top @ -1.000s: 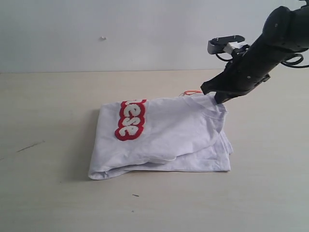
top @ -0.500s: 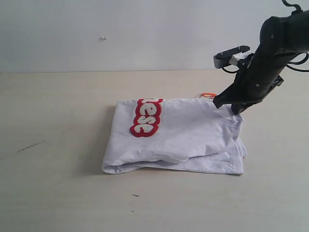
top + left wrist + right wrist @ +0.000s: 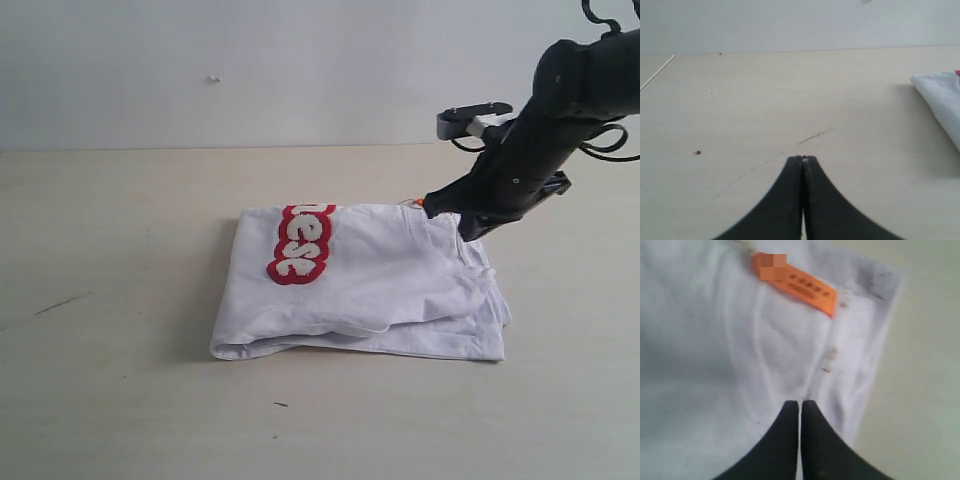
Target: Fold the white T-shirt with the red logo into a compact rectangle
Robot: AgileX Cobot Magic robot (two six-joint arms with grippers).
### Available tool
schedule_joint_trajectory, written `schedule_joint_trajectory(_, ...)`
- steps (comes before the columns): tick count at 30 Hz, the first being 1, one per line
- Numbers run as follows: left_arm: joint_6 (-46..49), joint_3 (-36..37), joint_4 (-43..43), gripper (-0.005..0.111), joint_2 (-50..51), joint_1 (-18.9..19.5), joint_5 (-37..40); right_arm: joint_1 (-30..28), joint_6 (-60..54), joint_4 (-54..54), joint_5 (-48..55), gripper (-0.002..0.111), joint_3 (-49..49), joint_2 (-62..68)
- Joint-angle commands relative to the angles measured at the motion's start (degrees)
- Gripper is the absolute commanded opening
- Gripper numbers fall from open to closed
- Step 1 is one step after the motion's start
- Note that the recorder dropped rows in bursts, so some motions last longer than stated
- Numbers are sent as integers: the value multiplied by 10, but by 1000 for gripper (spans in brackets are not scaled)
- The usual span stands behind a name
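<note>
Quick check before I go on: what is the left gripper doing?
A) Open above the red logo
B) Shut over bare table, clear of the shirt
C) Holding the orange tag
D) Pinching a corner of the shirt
B: the left gripper has its jaws pressed together over bare table, and the shirt lies off to one side, not touched by it.

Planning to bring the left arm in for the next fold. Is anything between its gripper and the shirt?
Nothing visible: only bare table lies between the left gripper and the white T-shirt.
</note>
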Motion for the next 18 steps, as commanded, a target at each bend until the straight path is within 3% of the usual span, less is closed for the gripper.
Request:
schedule_joint_trajectory(1, 0, 2, -4, 0, -3, 1, -6, 55, -114, 114, -9, 0, 1, 23)
schedule_joint_trajectory(8, 0, 2, -4, 0, -3, 1, -6, 135, -124, 125, -69, 0, 1, 102)
schedule_joint_trajectory(18, 0, 2, -4, 0, -3, 1, -6, 182, -170, 115, 13, 0, -98, 116)
